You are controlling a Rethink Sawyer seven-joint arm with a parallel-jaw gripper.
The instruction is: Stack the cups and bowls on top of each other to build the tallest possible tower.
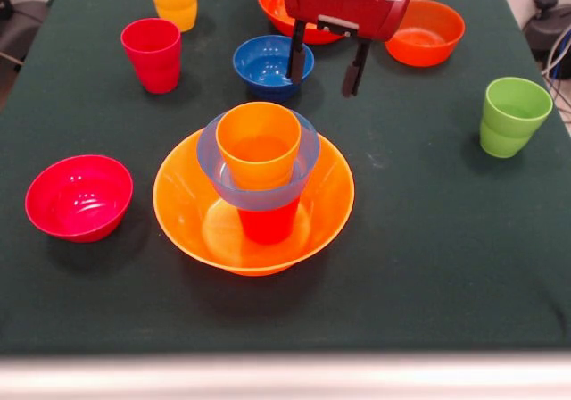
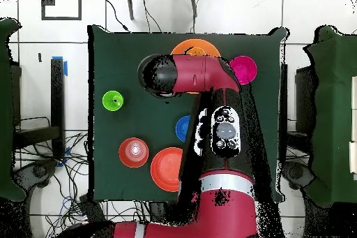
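Front view: tower stands four pieces high; claw hangs wide and empty; other cups and bowls wait.

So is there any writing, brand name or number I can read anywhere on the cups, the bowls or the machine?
None can be read.
The cups, such as the green cup, and the bowls, such as the magenta bowl, are plain plastic with no print.
The gripper and its red housing show no legible label in either view.
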